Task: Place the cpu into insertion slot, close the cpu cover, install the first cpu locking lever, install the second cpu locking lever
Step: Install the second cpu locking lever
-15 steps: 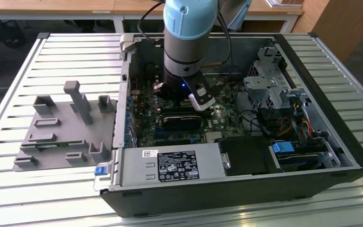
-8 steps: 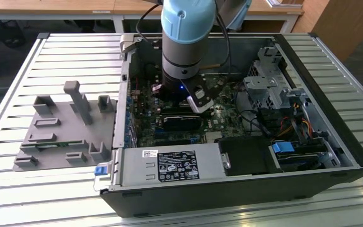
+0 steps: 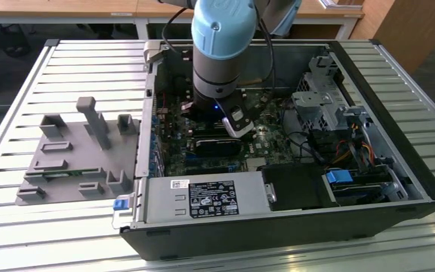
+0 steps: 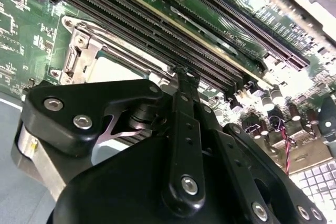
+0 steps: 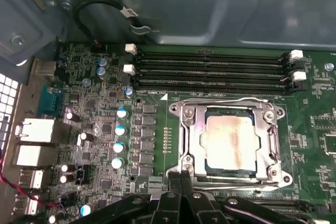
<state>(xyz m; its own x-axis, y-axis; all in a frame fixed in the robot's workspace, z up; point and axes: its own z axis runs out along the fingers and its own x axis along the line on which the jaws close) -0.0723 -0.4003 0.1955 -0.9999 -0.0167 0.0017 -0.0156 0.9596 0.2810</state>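
Arm (image 3: 219, 39): pale blue joint housing with a round cap, grey cylindrical wrist below it, black cable running alongside. Small blue light at the wrist base. Pincer (image 4: 181, 80) — matte black linkage bars and plates, silver hex-socket screws at the pivots, bright metal cylinder between the links in the second wrist view.

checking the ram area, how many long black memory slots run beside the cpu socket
4, side by side in one bank in the first wrist view. The last lies nearest the cpu cover. A second bank, across the socket, is partly hidden by the pincer.
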